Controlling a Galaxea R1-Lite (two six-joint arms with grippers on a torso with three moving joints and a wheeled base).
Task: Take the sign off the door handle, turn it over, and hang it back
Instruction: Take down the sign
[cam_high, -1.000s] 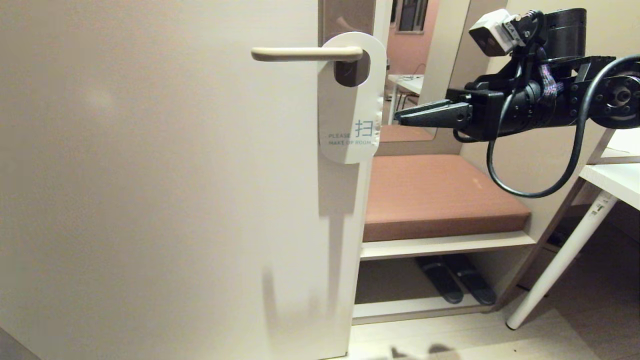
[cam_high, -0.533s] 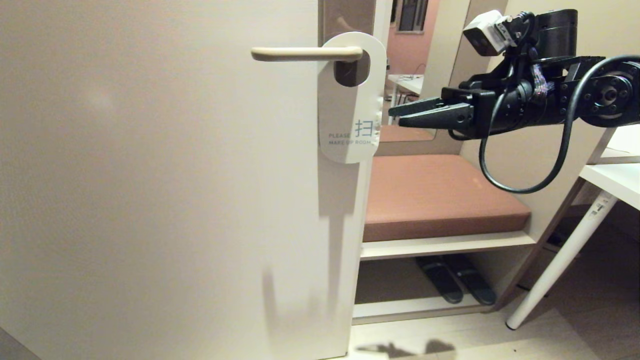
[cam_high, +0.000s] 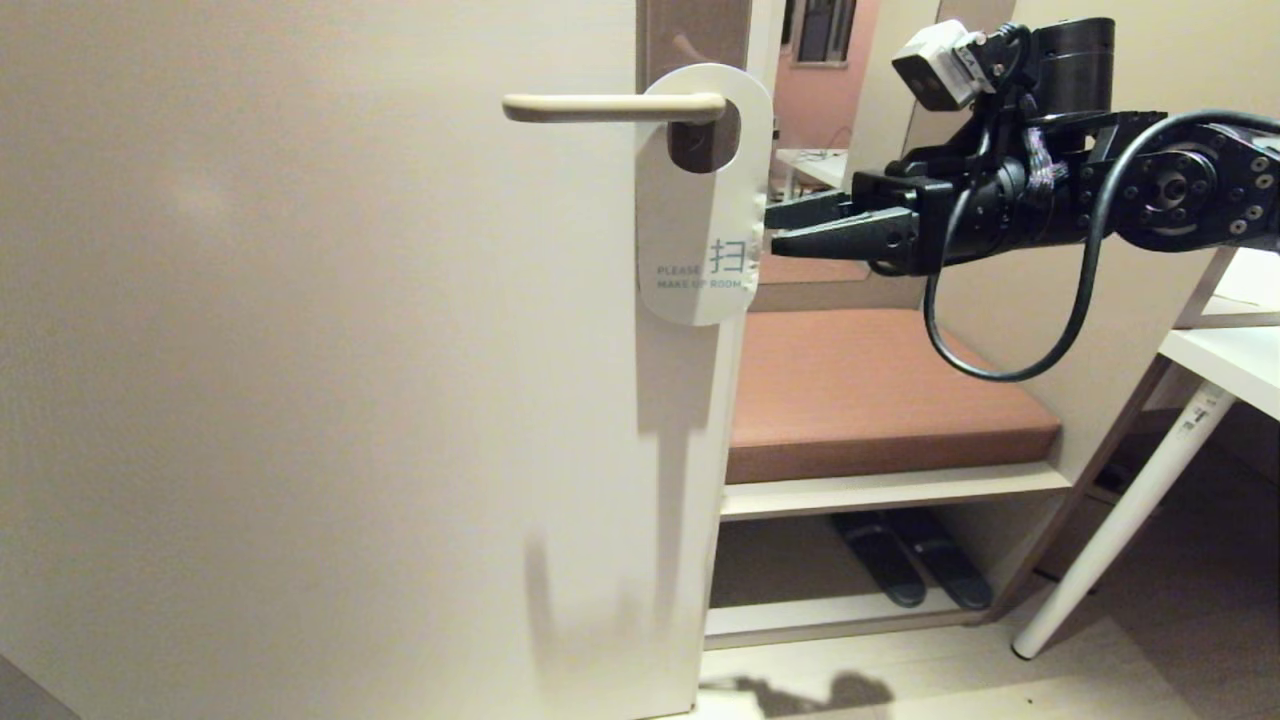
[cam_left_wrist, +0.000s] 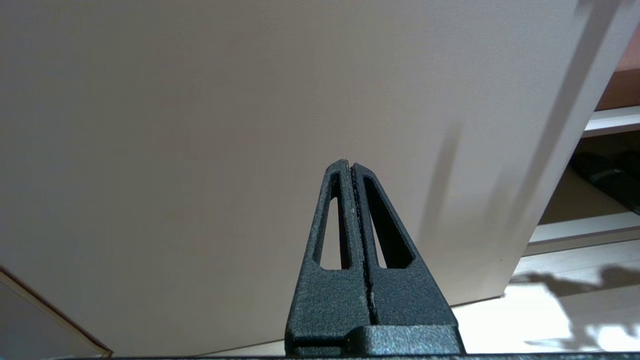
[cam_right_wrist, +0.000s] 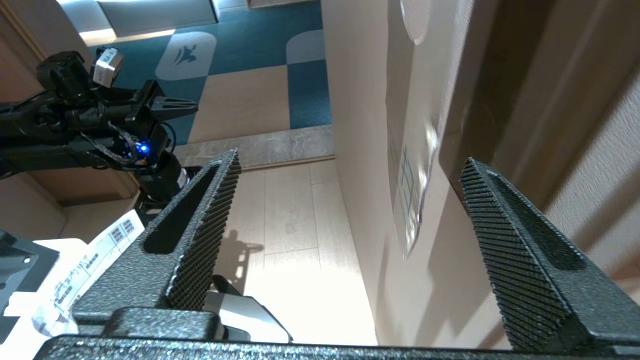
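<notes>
Right claw (cam_high: 770, 228) | fingers now spread apart | moved closer, tips at sign (cam_high: 700, 200) edge | sign unmoved on door handle (cam_high: 612, 107)

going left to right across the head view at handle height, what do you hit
door → door handle → sign → right gripper → white table

the door (cam_high: 320, 380) carries the door handle (cam_high: 610, 107), and the sign (cam_high: 703, 200) hangs on that lever, white "make up room" face outward, flat against the door's edge. the right gripper (cam_high: 772, 228) is level with the sign's lower half, its fingertips at the sign's outer edge.
</notes>
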